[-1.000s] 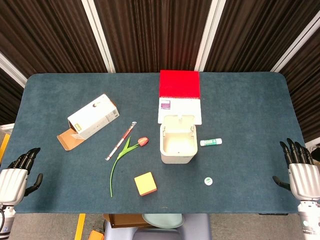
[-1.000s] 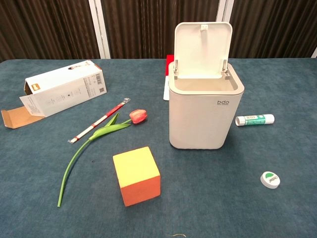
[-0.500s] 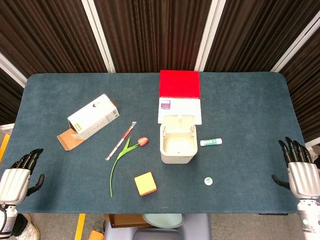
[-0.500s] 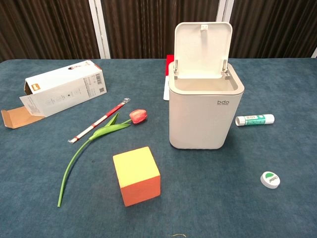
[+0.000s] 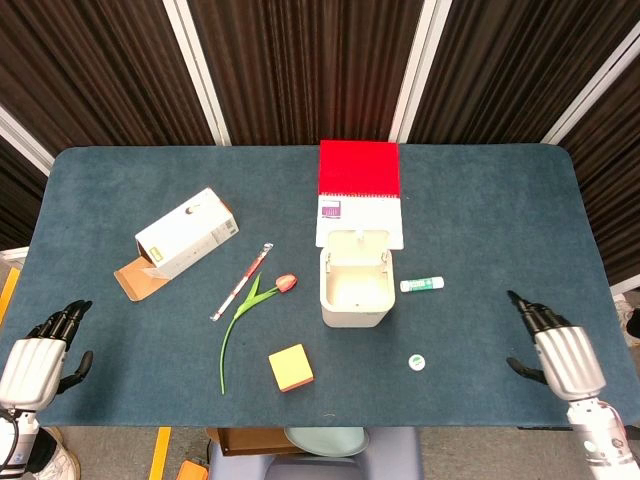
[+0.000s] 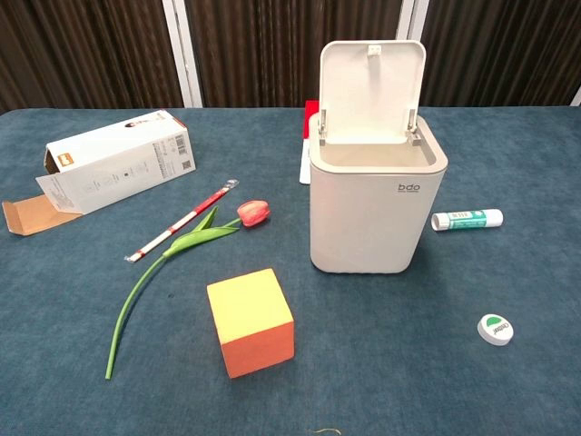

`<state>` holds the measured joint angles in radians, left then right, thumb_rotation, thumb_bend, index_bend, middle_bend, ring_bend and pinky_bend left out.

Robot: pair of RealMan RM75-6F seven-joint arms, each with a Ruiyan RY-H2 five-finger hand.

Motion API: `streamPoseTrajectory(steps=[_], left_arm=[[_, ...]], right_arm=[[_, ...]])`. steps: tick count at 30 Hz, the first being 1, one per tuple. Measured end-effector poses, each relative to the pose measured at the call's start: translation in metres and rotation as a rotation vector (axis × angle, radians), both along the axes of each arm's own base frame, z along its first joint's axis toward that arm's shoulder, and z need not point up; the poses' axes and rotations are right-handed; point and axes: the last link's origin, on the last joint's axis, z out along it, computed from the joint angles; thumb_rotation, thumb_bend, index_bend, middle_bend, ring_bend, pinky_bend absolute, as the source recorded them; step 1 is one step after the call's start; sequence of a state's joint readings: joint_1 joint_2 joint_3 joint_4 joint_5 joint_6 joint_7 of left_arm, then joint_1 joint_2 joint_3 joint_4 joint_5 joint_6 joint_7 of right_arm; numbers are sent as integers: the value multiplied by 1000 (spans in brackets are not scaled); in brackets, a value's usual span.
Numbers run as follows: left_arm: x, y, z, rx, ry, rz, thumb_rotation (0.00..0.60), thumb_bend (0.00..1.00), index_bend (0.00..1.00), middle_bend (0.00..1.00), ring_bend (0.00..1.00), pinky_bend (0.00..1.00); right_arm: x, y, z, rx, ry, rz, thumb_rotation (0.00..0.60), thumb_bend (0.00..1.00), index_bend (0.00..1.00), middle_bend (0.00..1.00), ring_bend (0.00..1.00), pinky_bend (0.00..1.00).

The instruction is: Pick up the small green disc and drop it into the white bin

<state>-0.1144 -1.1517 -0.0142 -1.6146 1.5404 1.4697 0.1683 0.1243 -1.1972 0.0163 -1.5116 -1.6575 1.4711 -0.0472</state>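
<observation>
The small green disc [image 5: 417,362] [image 6: 496,330] lies flat on the blue table, in front of and to the right of the white bin [image 5: 354,290] [image 6: 375,204], whose lid stands open. My right hand [image 5: 560,355] hovers over the table's right part, well to the right of the disc, fingers apart and empty. At the front left corner my left hand [image 5: 38,355] is open and holds nothing. Neither hand shows in the chest view.
A glue stick [image 5: 421,285] lies right of the bin. A yellow-orange block [image 5: 290,367], a tulip [image 5: 252,306], a red-white stick [image 5: 242,281] and an open cardboard box [image 5: 185,234] sit to the left. A red notebook [image 5: 359,187] lies behind the bin.
My right hand has moved left from the table's right edge, in over the table toward the disc. The left hand has sunk slightly. Nothing on the table has moved.
</observation>
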Motion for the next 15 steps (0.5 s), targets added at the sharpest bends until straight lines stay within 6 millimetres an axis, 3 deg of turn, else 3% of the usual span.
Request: streamPoseTrajectory(steps=[1,4,15], left_arm=[[0,0,0,0,-2,-1,600,435,103,103,191,383],[-1,1,1,4,-9,2,600,435,106,104,190,382],[-2,2,2,-8,-18,9,600,436,112,105,191,384]], right_arm=[[3,-4,-4,21,1,19,600,111,297,539,629,838],[7,-9,-13,79,6,36,600,165,335,634,742,935],[34,-30,-55,328,21,50,600,264,424,742,853,1000]])
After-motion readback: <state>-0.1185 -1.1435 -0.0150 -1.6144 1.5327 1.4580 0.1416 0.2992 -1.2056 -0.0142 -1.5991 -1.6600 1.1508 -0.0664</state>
